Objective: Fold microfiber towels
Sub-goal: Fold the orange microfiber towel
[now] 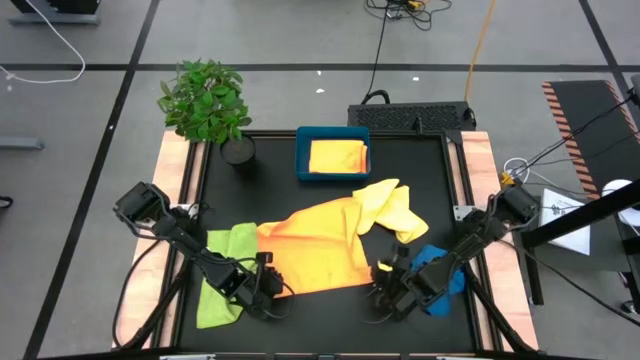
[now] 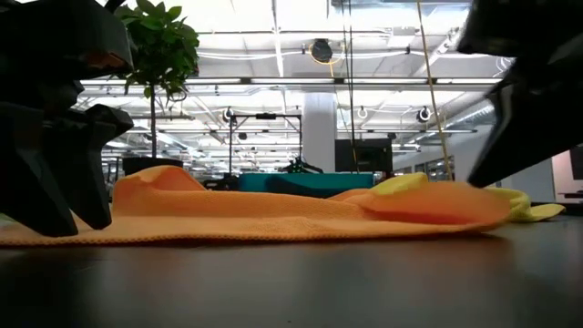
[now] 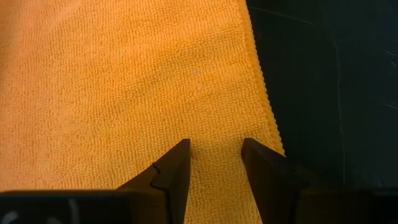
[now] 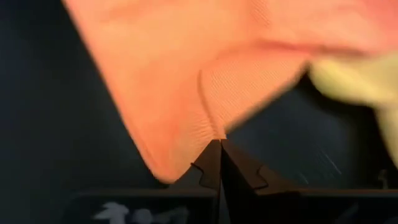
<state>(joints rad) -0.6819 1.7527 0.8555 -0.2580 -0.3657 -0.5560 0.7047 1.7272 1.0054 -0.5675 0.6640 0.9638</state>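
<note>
The orange towel (image 1: 315, 245) lies spread mid-tabletop (image 1: 330, 310). The right gripper (image 4: 219, 144) has its jaws closed on the towel's near corner; the left gripper (image 3: 214, 155) stands open over the left end of the same near edge. With only one corner held, lifting may bunch the cloth or drag the pale yellow towel (image 1: 388, 208) along.

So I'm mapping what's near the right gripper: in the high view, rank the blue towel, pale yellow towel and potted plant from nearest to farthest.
From the right gripper:
1. Blue towel, right beside it.
2. Pale yellow towel, toward mid-table.
3. Potted plant, far left corner.
</note>
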